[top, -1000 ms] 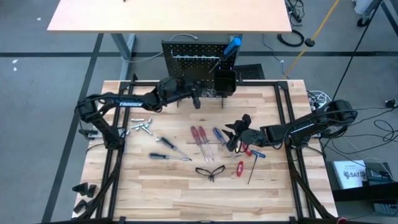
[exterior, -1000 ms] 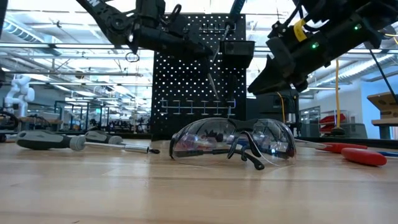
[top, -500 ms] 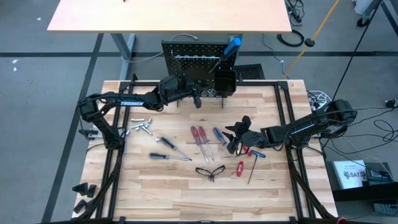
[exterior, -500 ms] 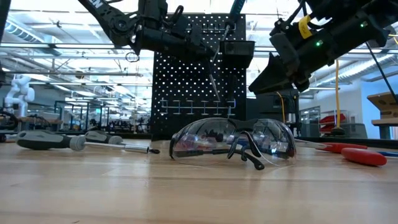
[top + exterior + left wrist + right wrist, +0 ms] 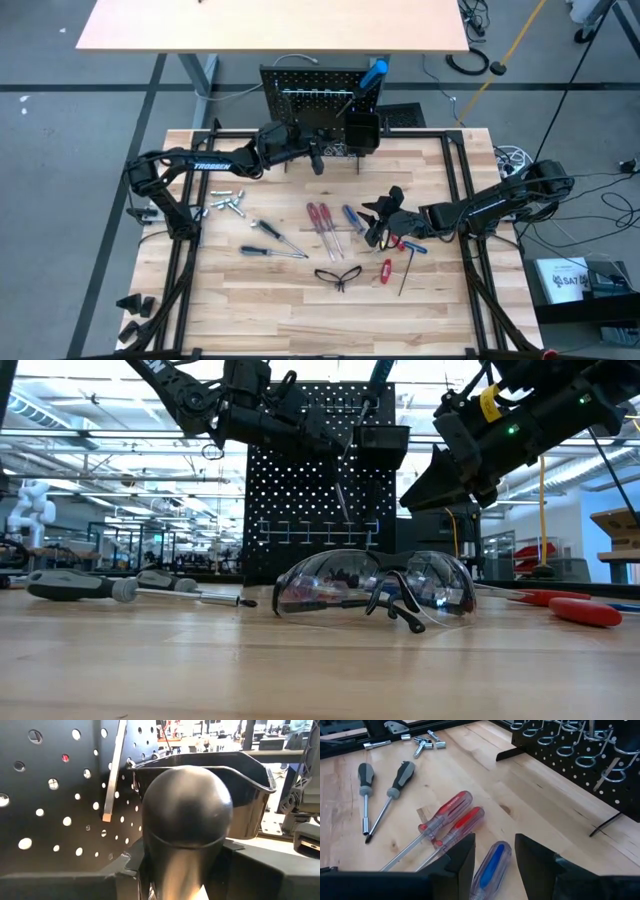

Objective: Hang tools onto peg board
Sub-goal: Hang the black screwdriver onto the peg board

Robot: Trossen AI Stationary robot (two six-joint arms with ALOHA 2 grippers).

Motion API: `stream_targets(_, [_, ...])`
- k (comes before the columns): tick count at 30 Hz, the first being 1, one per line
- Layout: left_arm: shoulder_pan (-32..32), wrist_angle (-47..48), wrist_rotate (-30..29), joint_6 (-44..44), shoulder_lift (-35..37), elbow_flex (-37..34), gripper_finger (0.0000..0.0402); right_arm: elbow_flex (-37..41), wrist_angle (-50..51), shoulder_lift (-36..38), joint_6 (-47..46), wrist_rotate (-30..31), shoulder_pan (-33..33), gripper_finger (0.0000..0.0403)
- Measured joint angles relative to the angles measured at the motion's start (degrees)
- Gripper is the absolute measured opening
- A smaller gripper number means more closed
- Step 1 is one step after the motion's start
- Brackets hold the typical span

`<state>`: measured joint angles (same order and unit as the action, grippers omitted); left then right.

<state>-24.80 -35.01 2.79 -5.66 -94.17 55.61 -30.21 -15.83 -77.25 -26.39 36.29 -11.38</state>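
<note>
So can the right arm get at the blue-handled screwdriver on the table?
Probably yes: the right tool hovers open right over the blue-handled screwdriver, which lies flat with nothing covering it; the red-handled screwdrivers lie close beside.

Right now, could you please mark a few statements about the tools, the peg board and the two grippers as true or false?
1. The left gripper holds a black-handled tool near the peg board. True.
2. The glasses hang on the peg board. False: they lie on the table.
3. The right gripper hovers open above the blue screwdriver. True.
4. The two red screwdrivers sit in the black bin. False: they lie on the table.
</note>
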Motion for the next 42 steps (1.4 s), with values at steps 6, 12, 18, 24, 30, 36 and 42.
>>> stream_targets(6, [-0.1,0.8,0.0,-0.8,-0.8,0.5,0.0122,0.0,-0.3,0.0,0.0,0.0,0.0,0.0130])
stream_targets(12, [-0.2,9.9,0.1,-1.0,-4.6,7.3,0.0122,0.0,-0.3,0.0,-1.0,1.3,0.0,0.0130])
stream_targets(18, [-0.2,11.6,0.1,-1.1,-5.1,8.9,0.0122,0.0,-0.2,0.0,-1.4,1.2,0.0,0.0130])
stream_targets(24, [-0.3,13.6,0.1,-0.9,-5.1,8.9,0.0122,0.0,-0.2,0.0,-1.3,1.2,0.0,0.0130])
stream_targets(30, [-0.3,13.1,0.1,-1.0,-6.2,9.0,0.0122,0.0,-0.2,0.0,-1.4,1.2,0.0,0.0130])
stream_targets(36, [-0.2,12.7,0.0,-1.0,-6.9,8.8,0.0129,0.0,-0.4,0.0,-1.9,1.1,0.0,0.0130])
stream_targets(42, [-0.2,12.6,-0.5,-0.8,-6.9,8.8,0.0250,0.0,-0.3,0.0,-1.9,1.1,0.0,0.0130])
